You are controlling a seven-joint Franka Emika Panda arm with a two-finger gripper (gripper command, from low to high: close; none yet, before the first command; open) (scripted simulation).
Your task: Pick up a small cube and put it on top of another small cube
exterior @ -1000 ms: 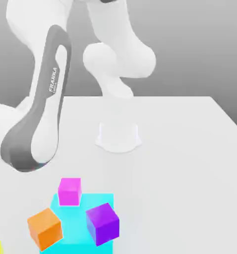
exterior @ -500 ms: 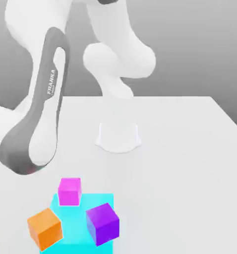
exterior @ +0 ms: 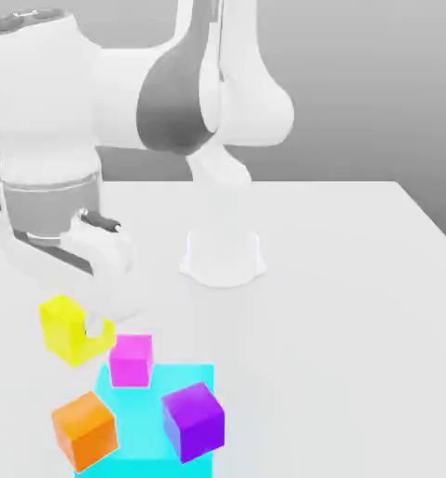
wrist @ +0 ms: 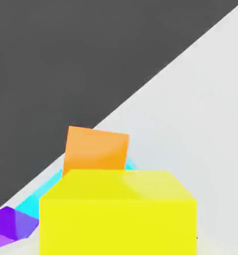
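Observation:
The small cube (exterior: 62, 324), bright yellow, hangs tilted above the table at the exterior view's left, and my gripper (exterior: 79, 329) is shut on it from above. One white finger (exterior: 102, 328) lies across the cube's right face. Just below and right of it sits a magenta cube (exterior: 132, 359) on the edge of a flat cyan block (exterior: 157, 392). In the hand view the yellow cube (wrist: 118, 211) sits close in front, with an orange cube (wrist: 96, 149) beyond it.
An orange cube (exterior: 84, 429) and a purple cube (exterior: 194, 420) rest on the cyan block near the front edge. The arm's white base (exterior: 222, 257) stands mid-table. White table surface (exterior: 357, 308) stretches to the exterior view's right. The purple cube (wrist: 9, 226) also appears in the hand view.
The yellow cube has gone from the bottom left corner of the exterior view up and rightward, now held off the table. The hand has swung into view above it. The other cubes stayed put.

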